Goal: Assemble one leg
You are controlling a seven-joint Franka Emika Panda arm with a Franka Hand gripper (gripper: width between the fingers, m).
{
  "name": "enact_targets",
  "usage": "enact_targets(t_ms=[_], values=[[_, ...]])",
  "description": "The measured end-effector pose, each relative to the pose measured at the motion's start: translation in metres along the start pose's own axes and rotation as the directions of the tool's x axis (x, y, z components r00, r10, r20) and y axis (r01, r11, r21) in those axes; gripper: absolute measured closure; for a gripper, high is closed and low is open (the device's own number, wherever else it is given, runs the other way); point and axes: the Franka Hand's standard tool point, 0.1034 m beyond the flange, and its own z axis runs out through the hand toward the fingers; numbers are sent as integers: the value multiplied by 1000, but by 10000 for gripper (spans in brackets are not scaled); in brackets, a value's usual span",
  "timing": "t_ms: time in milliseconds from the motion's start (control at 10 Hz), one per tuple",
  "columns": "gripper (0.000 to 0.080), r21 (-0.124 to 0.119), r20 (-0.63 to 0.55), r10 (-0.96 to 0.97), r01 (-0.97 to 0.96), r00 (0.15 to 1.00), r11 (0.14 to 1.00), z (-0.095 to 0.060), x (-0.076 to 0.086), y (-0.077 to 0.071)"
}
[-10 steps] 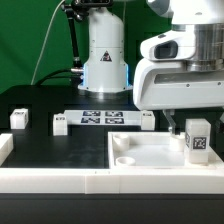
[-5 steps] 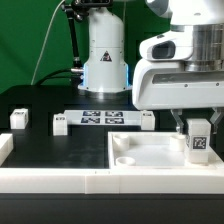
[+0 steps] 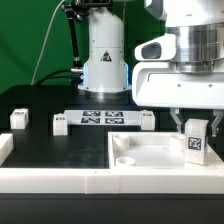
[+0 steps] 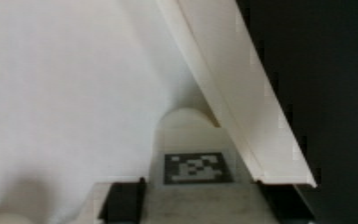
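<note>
A leg (image 3: 195,141), a small white post with a black-and-white tag, stands upright over the near right corner of the large white tray-like piece (image 3: 150,152). My gripper (image 3: 194,126) is shut on its top; the fingers flank it. In the wrist view the leg (image 4: 197,165) sits between the two dark fingers, above the tray's white floor and beside its raised rim (image 4: 229,80). Three more legs stand on the black table: one at the exterior view's left (image 3: 18,119), one (image 3: 60,123) and one (image 3: 147,120) at either end of the marker board.
The marker board (image 3: 103,119) lies flat mid-table in front of the robot base (image 3: 104,50). A low white wall (image 3: 50,178) runs along the front edge, with a white block (image 3: 4,147) at its left end.
The gripper has turned about its vertical axis and shut on the leg; the leg still stands over the tray corner.
</note>
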Motion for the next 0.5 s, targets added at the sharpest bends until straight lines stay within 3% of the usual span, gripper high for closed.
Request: enact_targets(t_ms=[300,500], values=[[506,12,-9,323,-323,946,946,0,0,-3],[506,49,1,548,-547,837,836,1,0,-4]])
